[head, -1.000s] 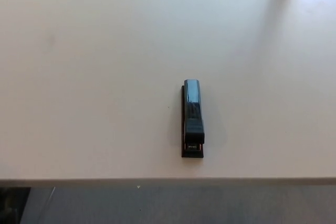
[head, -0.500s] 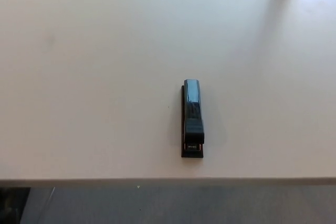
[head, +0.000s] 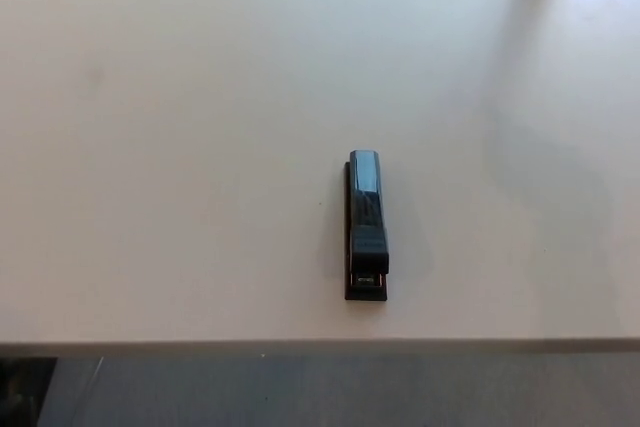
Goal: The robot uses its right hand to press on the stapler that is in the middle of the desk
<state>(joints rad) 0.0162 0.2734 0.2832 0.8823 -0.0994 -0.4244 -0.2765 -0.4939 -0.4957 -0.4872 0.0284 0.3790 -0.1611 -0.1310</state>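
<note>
The stapler [head: 366, 226] lies flat on the pale desk [head: 180, 167], slightly right of centre and near the front edge; its long axis runs from front to back, with the dark base showing along its left side and at the near end; nothing touches it. Neither hand is in view; their state cannot be told. Grey floor [head: 330, 392] shows below the desk edge.

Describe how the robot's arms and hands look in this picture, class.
Neither arm nor hand shows in the head view, so their look cannot be described. Only a dark stapler lies on the pale desk, with a soft shadow to its right.
</note>
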